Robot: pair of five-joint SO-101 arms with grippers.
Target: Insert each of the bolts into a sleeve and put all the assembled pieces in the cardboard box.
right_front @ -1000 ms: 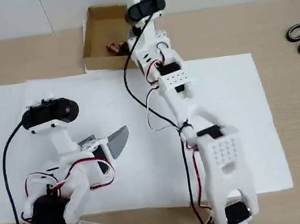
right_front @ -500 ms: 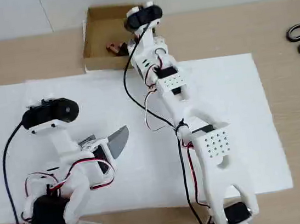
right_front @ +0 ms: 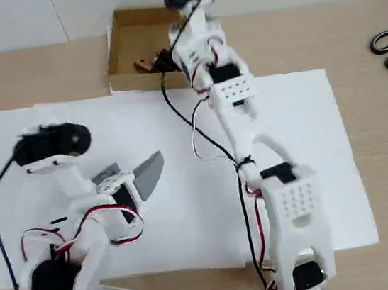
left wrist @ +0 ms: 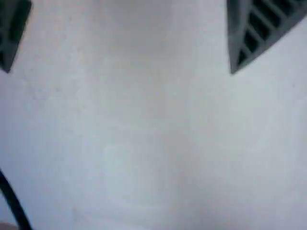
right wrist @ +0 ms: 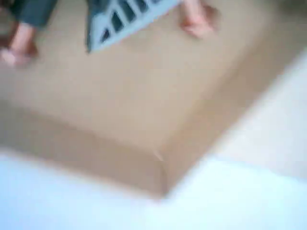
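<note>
Seemingly, the copper piece (right_front: 143,65) lies left-to-right in the cardboard box (right_front: 130,39); left jaws wide.

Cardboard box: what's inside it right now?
Two small coppery pieces lie on the floor of the cardboard box. The right gripper hangs over the box's right side in the high view, so anything beneath it is hidden.

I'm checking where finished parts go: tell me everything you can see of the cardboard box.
The cardboard box is a shallow, open-topped brown tray with plain low walls. It sits flat on the wooden table at the far edge of the white sheet. Its floor is mostly bare; a few copper-coloured pieces lie near its front side. The right arm hangs over the right side; whether it touches the box cannot be told.
</note>
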